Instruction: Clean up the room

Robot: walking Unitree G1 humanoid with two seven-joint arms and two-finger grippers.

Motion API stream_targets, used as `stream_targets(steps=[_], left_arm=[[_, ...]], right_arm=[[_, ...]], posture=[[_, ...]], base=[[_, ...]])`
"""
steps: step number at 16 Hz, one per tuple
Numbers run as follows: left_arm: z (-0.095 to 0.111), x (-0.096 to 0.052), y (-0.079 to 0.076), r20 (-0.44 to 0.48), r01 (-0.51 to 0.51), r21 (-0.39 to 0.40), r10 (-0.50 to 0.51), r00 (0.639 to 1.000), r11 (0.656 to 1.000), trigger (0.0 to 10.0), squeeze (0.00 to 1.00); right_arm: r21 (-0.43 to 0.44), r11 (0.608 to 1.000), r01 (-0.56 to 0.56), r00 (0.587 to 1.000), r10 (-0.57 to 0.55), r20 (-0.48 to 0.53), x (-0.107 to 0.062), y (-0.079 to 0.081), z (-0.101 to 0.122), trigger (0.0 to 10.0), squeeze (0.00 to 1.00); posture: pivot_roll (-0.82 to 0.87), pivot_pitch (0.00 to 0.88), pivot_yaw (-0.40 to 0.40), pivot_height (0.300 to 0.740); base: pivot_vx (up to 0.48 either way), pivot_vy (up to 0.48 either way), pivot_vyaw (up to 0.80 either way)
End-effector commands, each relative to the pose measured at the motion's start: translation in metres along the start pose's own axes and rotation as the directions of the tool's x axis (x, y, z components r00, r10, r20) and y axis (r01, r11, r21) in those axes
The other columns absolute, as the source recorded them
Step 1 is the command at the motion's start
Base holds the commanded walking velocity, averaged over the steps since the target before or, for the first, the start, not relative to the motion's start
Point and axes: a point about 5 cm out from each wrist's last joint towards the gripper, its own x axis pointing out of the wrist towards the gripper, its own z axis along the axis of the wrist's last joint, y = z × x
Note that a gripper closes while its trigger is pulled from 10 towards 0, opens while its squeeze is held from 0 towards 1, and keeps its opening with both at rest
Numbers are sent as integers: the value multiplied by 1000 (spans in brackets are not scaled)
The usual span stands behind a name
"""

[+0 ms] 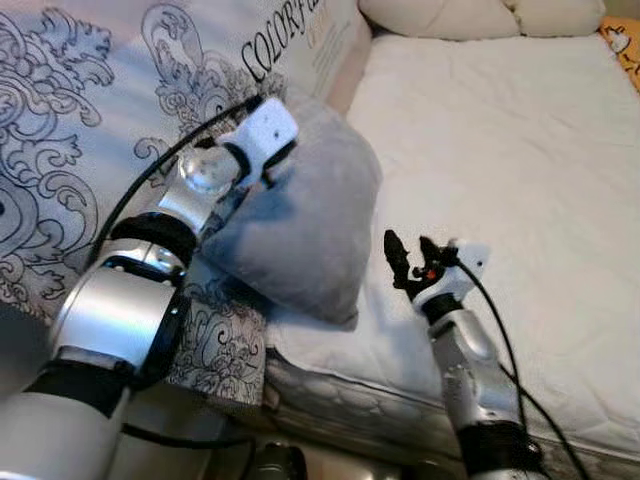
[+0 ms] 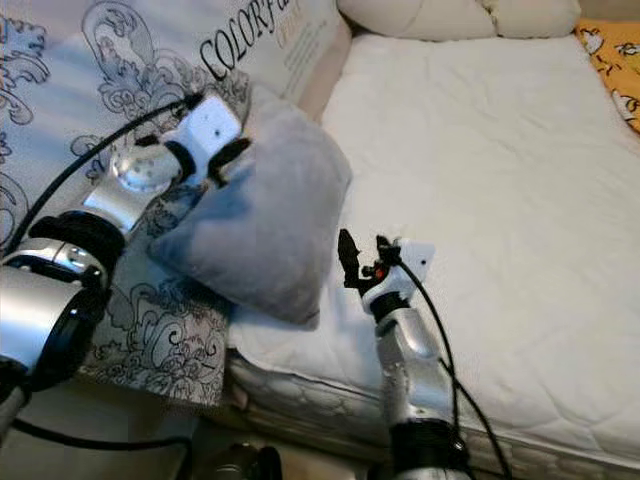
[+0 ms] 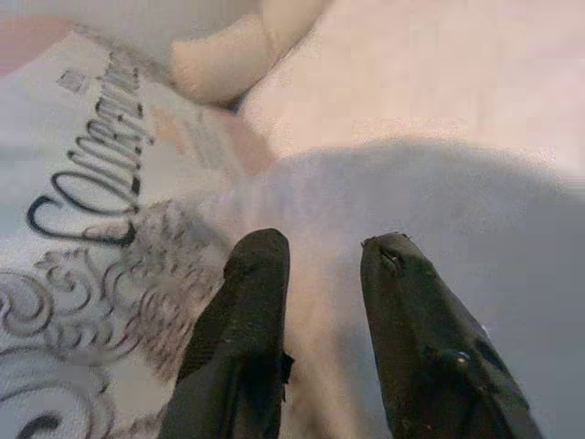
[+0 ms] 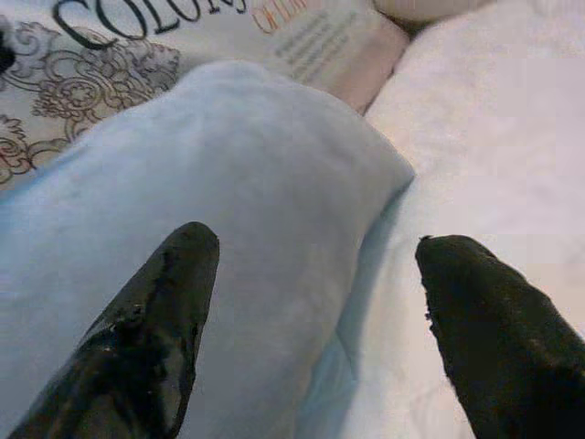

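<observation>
A grey pillow (image 1: pixel 300 225) stands tilted on the left edge of the white mattress (image 1: pixel 520 150), leaning on a patterned bedding pack (image 1: pixel 70 120). My left gripper (image 3: pixel 324 247) is at the pillow's upper left corner, its fingers (image 3: pixel 256 302) partly open and pressed into the grey fabric. Just right of the pillow's lower corner, my right gripper (image 1: pixel 410 243) hovers over the mattress with its fingers (image 4: pixel 174 302) wide apart and nothing between them. In the right wrist view the pillow (image 4: pixel 210 183) lies straight ahead of it.
Cream pillows (image 1: pixel 450 15) lie at the head of the bed, with a bit of orange fabric (image 1: pixel 625 45) at the far right. The mattress edge (image 1: pixel 340 385) runs below my right arm, with dark floor beneath it.
</observation>
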Motion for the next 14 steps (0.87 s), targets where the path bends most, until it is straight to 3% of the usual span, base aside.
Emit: stream_targets(steps=[1,2,3,4,5,6,9,10,12,13,14], left_arm=[[21,3,9,107,-8,-106,19,994,994,10000,1000],[27,4,5,185,26,-258,22,982,966,10000,1000],[28,4,-4,228,40,-346,43,973,937,10000,1000],[26,-1,-19,265,55,-371,49,963,927,10000,937],[22,-11,-33,289,49,-358,60,956,932,10000,788],[15,-23,-49,279,43,-378,70,958,925,10000,765],[2,-50,-75,224,5,-457,110,968,890,10000,765],[-10,-63,-83,158,-47,-432,127,979,901,10000,765],[-20,-79,-89,85,-107,-435,159,984,894,10000,753],[-32,-98,-90,11,-181,-411,203,979,893,10000,753],[-34,-103,-90,-10,-197,-408,211,977,891,10000,753]], right_arm=[[-10,1000,7,1000,-7,-9,-3,10,-1,10000,1000],[-41,998,50,999,-49,7,-4,5,6,10000,976],[-45,997,67,998,-66,17,-4,3,14,10000,0],[-65,994,89,996,-87,36,-5,3,23,10000,0],[-71,993,98,994,-94,59,-6,3,32,10000,0],[-56,992,113,991,-109,78,-10,4,40,10000,0],[-85,994,71,995,-64,77,-17,10,47,10000,0],[-106,993,49,997,-43,57,-20,12,45,10000,0],[-126,992,21,999,-17,28,-23,15,42,10000,0],[-150,989,3,1000,-3,0,-25,19,42,10000,0],[-158,987,3,1000,-4,-8,-26,19,42,10000,0]], posture=[[-81,0,149,740],[-79,0,145,740],[-81,0,144,740],[-90,0,138,740],[-91,0,128,740],[-86,0,118,740],[-47,0,75,740],[-36,0,64,740],[-31,0,53,740],[-26,0,39,740],[-28,0,33,740]], base=[[0,0,0],[0,0,0],[0,0,0],[0,0,0],[0,0,0],[0,0,0],[0,0,0],[0,0,0],[0,-244,0],[0,-337,0],[0,-337,0]])
